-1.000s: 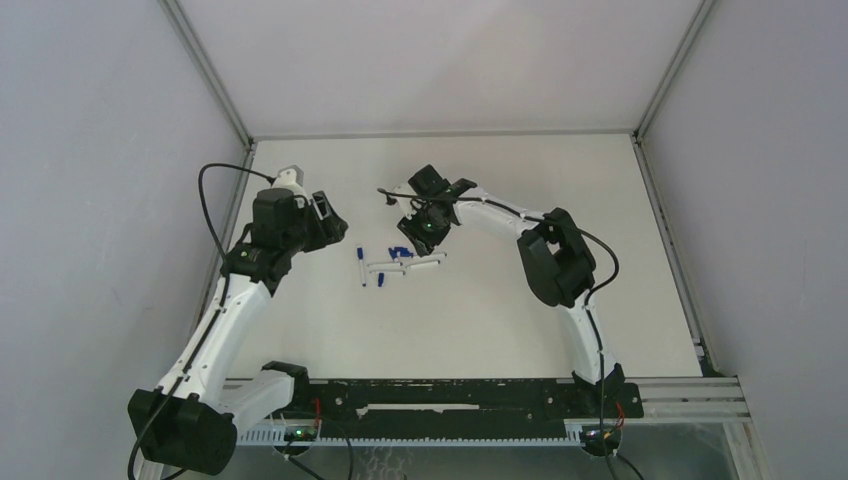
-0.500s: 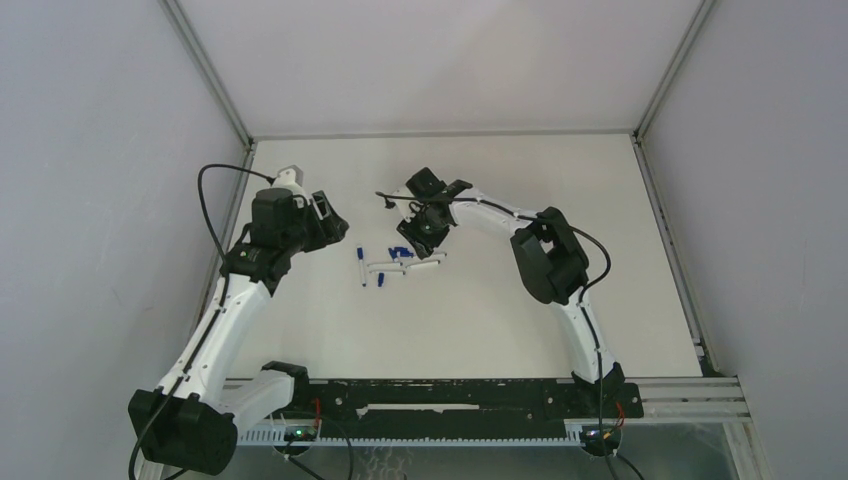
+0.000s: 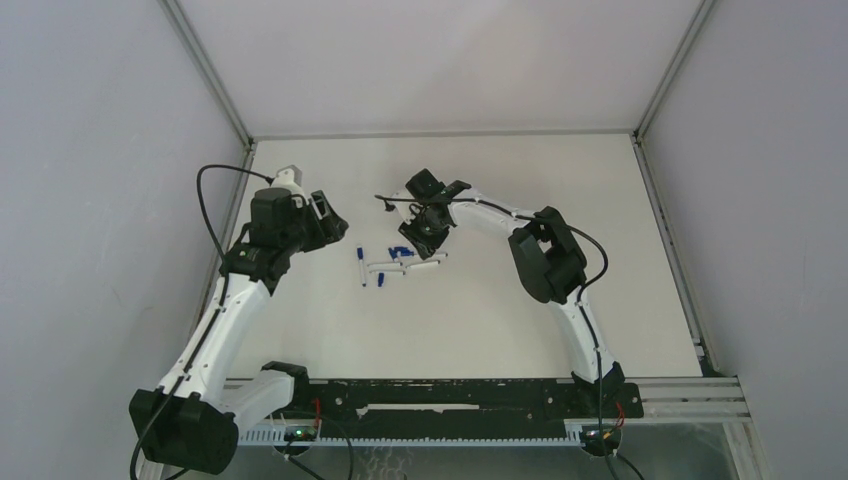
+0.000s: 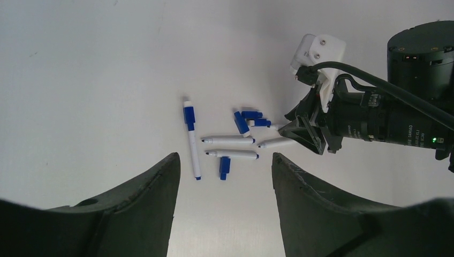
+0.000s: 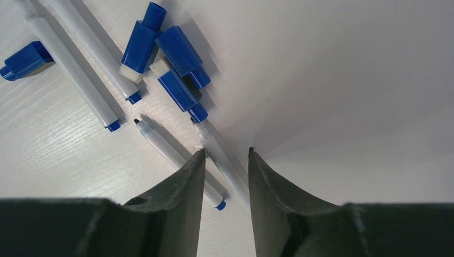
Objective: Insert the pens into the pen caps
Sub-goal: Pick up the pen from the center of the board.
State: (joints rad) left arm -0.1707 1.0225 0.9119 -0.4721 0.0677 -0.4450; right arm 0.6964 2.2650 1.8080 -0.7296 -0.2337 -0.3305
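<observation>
Seemingly the pick-up step: right gripper (image 5: 225, 153) straddles a pen (image 5: 211, 143), fingers parted — next, pinch it squarely; left gripper (image 4: 225, 156) hangs spread, empty.

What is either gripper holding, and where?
Nothing is held. The right gripper straddles a white pen by its barrel, jaws open around it; the left gripper is open and empty.

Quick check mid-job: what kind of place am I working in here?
Probably a lab robot test cell, not a home or shop: a bare white table boxed in by plain grey walls and aluminium frame posts, with only pens and caps laid out.
</observation>
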